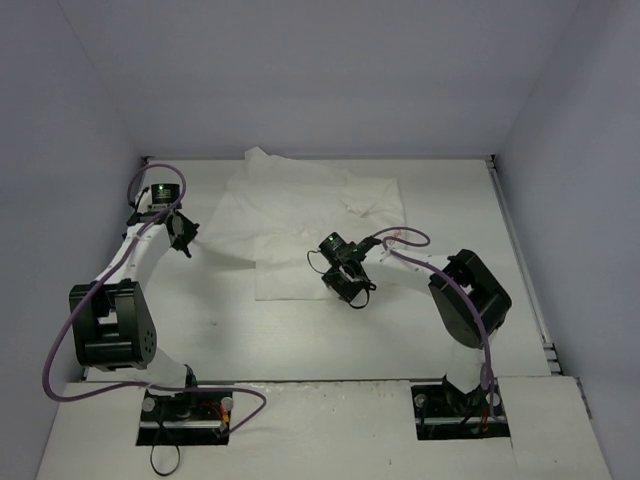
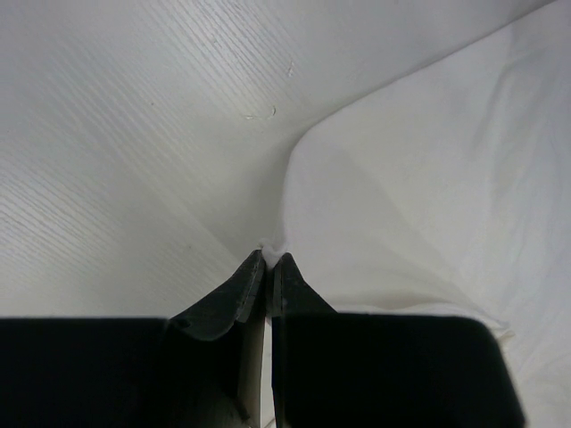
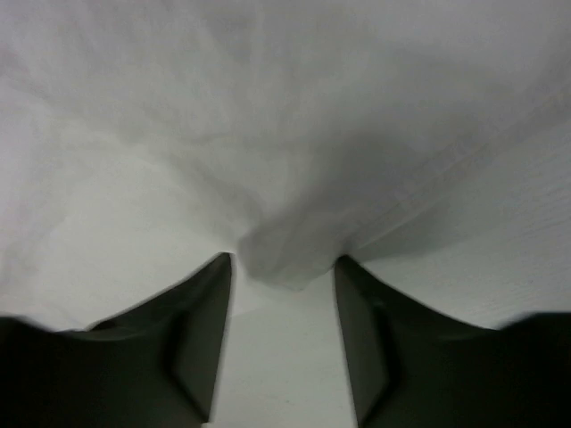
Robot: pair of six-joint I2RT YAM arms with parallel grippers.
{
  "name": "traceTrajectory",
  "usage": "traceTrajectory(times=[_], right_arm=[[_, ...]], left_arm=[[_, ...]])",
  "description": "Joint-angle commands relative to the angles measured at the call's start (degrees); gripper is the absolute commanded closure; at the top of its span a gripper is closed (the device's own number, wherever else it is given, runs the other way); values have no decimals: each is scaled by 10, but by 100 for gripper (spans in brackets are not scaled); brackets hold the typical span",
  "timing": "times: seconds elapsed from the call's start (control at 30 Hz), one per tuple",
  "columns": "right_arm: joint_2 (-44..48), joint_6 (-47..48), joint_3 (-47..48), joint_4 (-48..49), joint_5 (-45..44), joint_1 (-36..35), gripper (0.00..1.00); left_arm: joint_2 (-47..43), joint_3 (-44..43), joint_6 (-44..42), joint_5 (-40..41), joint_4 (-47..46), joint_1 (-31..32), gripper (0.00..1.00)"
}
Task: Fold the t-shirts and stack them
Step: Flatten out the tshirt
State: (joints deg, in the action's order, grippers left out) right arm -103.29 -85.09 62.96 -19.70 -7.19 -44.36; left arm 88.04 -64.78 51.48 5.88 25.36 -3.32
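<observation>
Looking down from above, you find the white short-sleeved cloth t-shirt (image 1: pixel 300 215) lying on the far middle of the pale flat table (image 1: pixel 300 340); its near part is a smooth rectangle, its far part is rumpled, so I judge the folding to be partway through. A faint reddish tinge shows near its right side; it may be the print turned under, but it is too faint to be sure.

Your black two-fingered left gripper (image 2: pixel 268 260) sits at the t-shirt's left edge with its fingers pressed together; creases in the cloth run straight up to the tips, so it reads as pinching the edge there. I take that hold to be an anchor; it keeps the left side taut while the other side is taken.

Your right gripper (image 3: pixel 284 259) is at the near right corner of the smooth rectangle; its jaws stand partly spread, with a small raised bulge of cloth between the tips and nothing clamped yet. The placement makes sense for a two-handed fold; opposite sides held let you carry the cloth over evenly.

The next move calls for a full pinch on that bulge before any lift; catch only the upper layer and the fold may slide apart.

No bin, tray or basket shows in any view; the t-shirt rests straight on the table, and only one is in sight, so stacking is not yet in hand.
</observation>
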Motion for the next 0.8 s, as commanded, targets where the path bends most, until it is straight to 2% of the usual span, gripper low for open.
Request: traceTrajectory(times=[0.0, 0.13, 0.17, 0.3, 0.47, 0.6, 0.73, 0.77], right_arm=[[-44, 30, 16, -98, -21, -3, 69], [-33, 67, 7, -146, -52, 20, 97], [-17, 83, -1, -150, -63, 30, 100], [17, 231, -29, -152, -90, 119, 100], [40, 408, -40, -146, -130, 150, 100], [65, 474, -63, -140, -149, 160, 100], [140, 514, -95, -128, -123, 228, 100], [167, 522, -103, -129, -113, 270, 100]], left_arm=[[-37, -1, -9, 19, -23, 3, 100], [-42, -2, -14, 23, -22, 3, 100], [-42, -2, -15, 23, -22, 3, 100], [-43, -4, -24, 32, -22, 2, 100], [-37, 1, -31, 34, -26, 2, 100], [-37, 12, -36, 36, -28, 2, 100], [-40, 9, -47, 44, -22, 1, 100], [-41, 7, -51, 45, -20, 1, 100]])
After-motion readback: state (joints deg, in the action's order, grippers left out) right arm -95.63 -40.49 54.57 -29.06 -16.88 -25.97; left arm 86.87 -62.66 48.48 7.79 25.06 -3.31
